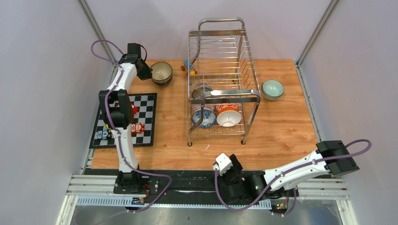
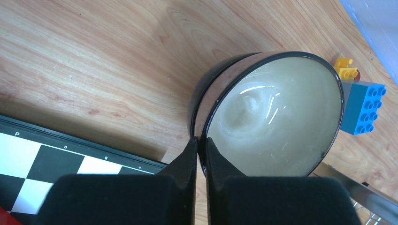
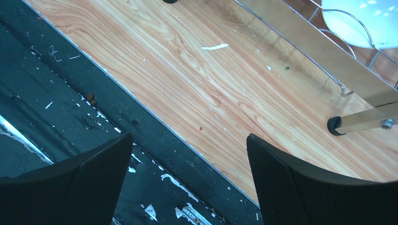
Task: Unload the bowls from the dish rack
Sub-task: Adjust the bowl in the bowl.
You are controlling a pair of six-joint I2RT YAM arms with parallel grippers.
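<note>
- Wooden tabletop (image 1: 281, 136), pale walls (image 1: 37, 70) on three sides.
- Left gripper (image 2: 199, 144): fingers pinched shut on the rim of a dark bowl (image 2: 277, 112) (cream inside, tilted) at the table's far left, beside the chequered board (image 2: 56, 159) and near a blue block (image 2: 362, 108).
- Right gripper (image 3: 187, 154): fingers spread wide, nothing between them, above the table's near edge, near a foot of the dish rack (image 3: 366, 121).
- Rack stands mid-table; its lower tier holds a blue-white bowl (image 1: 203, 117) and an orange-white bowl (image 1: 228, 115).
- Mint green bowl (image 1: 272, 89) sits on the table, right of the rack.
</note>
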